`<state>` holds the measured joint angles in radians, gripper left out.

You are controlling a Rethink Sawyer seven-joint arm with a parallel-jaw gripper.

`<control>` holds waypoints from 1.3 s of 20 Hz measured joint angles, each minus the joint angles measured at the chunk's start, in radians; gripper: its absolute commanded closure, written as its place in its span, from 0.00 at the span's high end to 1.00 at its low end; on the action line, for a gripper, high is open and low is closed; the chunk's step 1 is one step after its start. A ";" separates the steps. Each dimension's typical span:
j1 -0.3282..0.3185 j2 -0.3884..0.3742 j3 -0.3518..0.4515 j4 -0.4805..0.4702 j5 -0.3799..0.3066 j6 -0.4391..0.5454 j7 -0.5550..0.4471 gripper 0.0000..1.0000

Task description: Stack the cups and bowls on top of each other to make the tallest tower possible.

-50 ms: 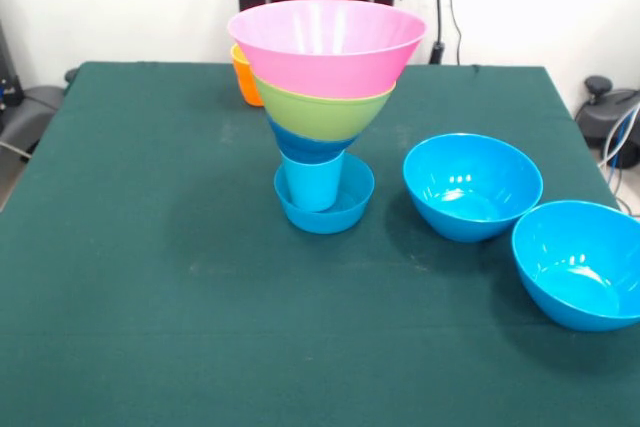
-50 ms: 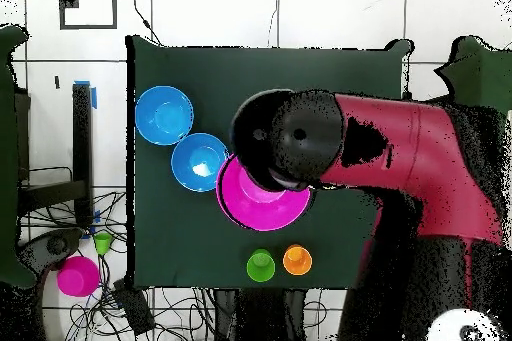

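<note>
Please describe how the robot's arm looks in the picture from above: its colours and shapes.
In the overhead view, the arm is a thick rounded tube with a dark red shell. It ends in a bulky, black, rounded joint, which bears a few small round dimples. This joint hides part of the pink bowl. No cables show on the arm, but a black patch and a small dark mark do. The gripper's fingers are not visible in either view.

arm [image 2: 400, 157] over tower [image 1: 325, 97], table [image 1: 150, 277] front open
</note>
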<state>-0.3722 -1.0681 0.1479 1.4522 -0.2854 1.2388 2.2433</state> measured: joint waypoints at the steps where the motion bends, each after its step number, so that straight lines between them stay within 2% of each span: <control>1: 0.003 0.000 0.000 0.000 0.001 0.000 0.000 0.00; 15: 0.037 0.001 0.000 0.000 0.010 -0.030 0.000 0.00; 26: 0.037 0.062 -0.001 0.000 0.010 -0.183 0.000 0.00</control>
<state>-0.3347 -1.0060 0.1471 1.4520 -0.2758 1.0555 2.2433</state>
